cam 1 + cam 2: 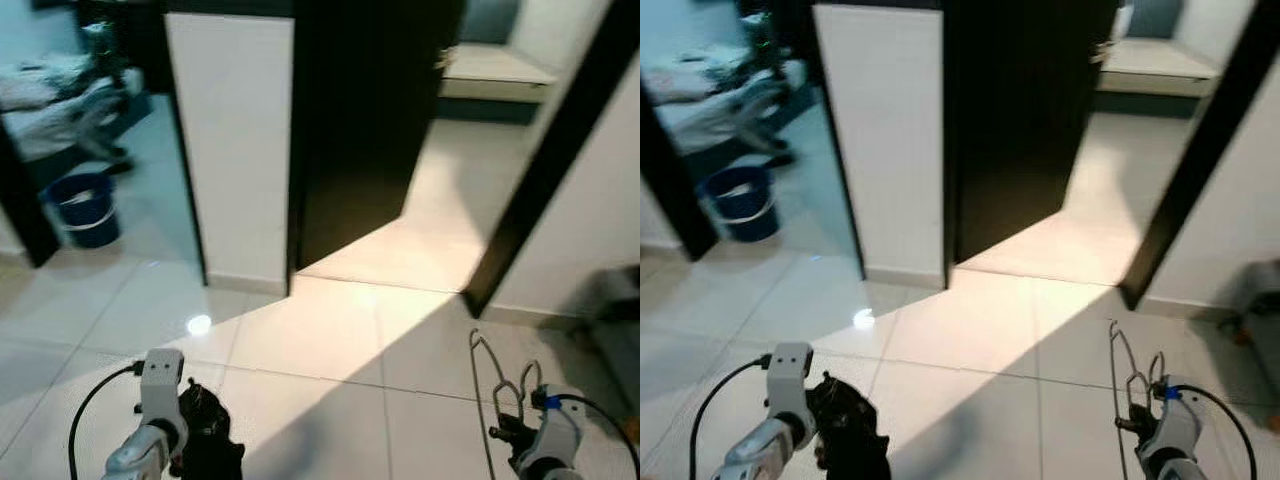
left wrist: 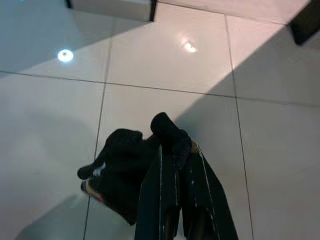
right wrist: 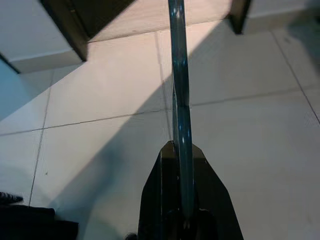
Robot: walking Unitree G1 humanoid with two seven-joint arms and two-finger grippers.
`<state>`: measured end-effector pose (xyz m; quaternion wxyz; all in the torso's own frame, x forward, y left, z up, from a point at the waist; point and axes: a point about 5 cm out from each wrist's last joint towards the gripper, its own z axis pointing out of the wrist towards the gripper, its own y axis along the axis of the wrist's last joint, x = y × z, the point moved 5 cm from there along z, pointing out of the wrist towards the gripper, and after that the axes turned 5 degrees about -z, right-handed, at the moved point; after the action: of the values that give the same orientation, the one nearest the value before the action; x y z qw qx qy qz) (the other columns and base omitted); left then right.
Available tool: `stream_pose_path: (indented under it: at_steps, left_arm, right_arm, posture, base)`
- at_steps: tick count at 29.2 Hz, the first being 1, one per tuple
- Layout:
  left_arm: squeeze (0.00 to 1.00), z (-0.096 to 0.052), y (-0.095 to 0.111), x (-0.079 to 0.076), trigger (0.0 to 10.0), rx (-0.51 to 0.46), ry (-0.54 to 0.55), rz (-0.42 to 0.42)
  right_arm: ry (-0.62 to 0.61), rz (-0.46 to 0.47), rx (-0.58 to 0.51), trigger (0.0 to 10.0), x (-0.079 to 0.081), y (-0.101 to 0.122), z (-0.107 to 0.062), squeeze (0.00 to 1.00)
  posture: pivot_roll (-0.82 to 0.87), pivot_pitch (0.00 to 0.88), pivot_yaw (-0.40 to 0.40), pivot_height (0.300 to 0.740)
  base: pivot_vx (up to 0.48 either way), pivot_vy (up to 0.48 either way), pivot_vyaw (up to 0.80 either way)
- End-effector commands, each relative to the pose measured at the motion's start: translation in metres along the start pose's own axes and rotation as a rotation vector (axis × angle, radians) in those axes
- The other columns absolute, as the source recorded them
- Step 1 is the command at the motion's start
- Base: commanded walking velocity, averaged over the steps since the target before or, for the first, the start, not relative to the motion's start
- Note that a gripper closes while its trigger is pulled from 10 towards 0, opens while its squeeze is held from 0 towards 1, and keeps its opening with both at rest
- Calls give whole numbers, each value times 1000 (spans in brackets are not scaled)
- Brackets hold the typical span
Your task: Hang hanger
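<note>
My right gripper [image 1: 512, 428] is shut on a thin metal wire hanger [image 1: 482, 385] at the lower right, held low over the tiled floor. In the right wrist view the hanger [image 3: 179, 90] runs straight out from between the black fingers [image 3: 165, 200]. My left gripper [image 1: 200, 420] at the lower left is shut on a piece of black cloth [image 2: 120, 170], which bunches and hangs around the fingers [image 2: 200, 190] in the left wrist view.
A white wall section [image 1: 235, 140] and a dark open door [image 1: 365, 120] stand ahead, with a lit room beyond. A blue bucket [image 1: 82, 208] sits in the room at left. A dark door frame [image 1: 545, 170] slants at right. Pale floor tiles [image 1: 330, 340] lie in front.
</note>
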<state>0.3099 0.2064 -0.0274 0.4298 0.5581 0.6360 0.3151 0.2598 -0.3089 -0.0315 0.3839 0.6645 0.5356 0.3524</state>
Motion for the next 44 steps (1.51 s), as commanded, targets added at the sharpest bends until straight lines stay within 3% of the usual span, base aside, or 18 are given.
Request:
stream_pose_path:
  at_steps: [1,24,26,29,30,33,34,35,36,38,39,40,42,44]
  left_arm:
    - [0,1,3,1,10000,-14,7,-4]
    - [0,-1,7,3,10000,-37,8,3]
    - [0,-1,13,4,10000,-54,8,102]
    - [0,6,61,-7,10000,-177,-52,323]
    - [0,6,61,-7,10000,-177,-52,323]
    - [0,9,142,-25,10000,-354,-119,599]
    - [0,9,142,-25,10000,-354,-119,599]
    - [0,6,168,-35,10000,-407,-152,710]
    - [0,6,168,-35,10000,-407,-152,710]
    - [0,-1,211,-61,10000,-500,-231,917]
    - [0,-3,222,-70,10000,-524,-255,987]
    - [0,-3,222,-70,10000,-524,-255,987]
    - [0,-12,242,-93,10000,-606,-310,1032]
    - [0,-19,250,-108,10000,-653,-358,1038]
  right_arm:
    - [5,-2,-2,10000,2,0,1,0]
    - [10,2,-10,10000,-2,-1,-2,0]
    - [20,-8,-8,10000,-1,-2,-2,0]
    - [68,2,-14,10000,5,-2,-3,0]
    - [68,2,-14,10000,5,-2,-3,0]
    - [127,-27,-64,10000,11,15,0,0]
    - [127,-27,-64,10000,11,15,0,0]
    - [154,-54,-96,10000,12,29,2,0]
    - [154,-54,-96,10000,12,29,2,0]
    - [237,-117,-191,10000,21,71,5,0]
    - [268,-141,-221,10000,26,85,5,0]
    - [268,-141,-221,10000,26,85,5,0]
    - [402,-208,-287,10000,49,115,-1,0]
    - [512,-268,-318,10000,67,128,-9,0]
  posture:
    - [-5,16,-8,740]
    - [-21,61,7,740]
    - [-31,59,11,740]
    - [-26,57,11,740]
    - [-26,57,11,740]
    - [-24,54,17,740]
    - [-24,54,17,740]
    - [-25,51,22,740]
    - [-25,51,22,740]
    - [-26,47,25,740]
    - [-26,47,25,740]
    - [-26,47,25,740]
    - [-33,48,28,740]
    - [-38,46,27,740]
  base:
    - [0,0,-788]
    - [0,0,-788]
    - [0,0,-788]
    - [0,0,-788]
    - [0,0,-788]
    - [0,0,-788]
    - [0,0,-788]
    - [0,0,-788]
    - [0,0,-788]
    - [0,0,-788]
    - [0,0,-788]
    - [0,0,-788]
    - [0,0,-788]
    - [0,0,-788]
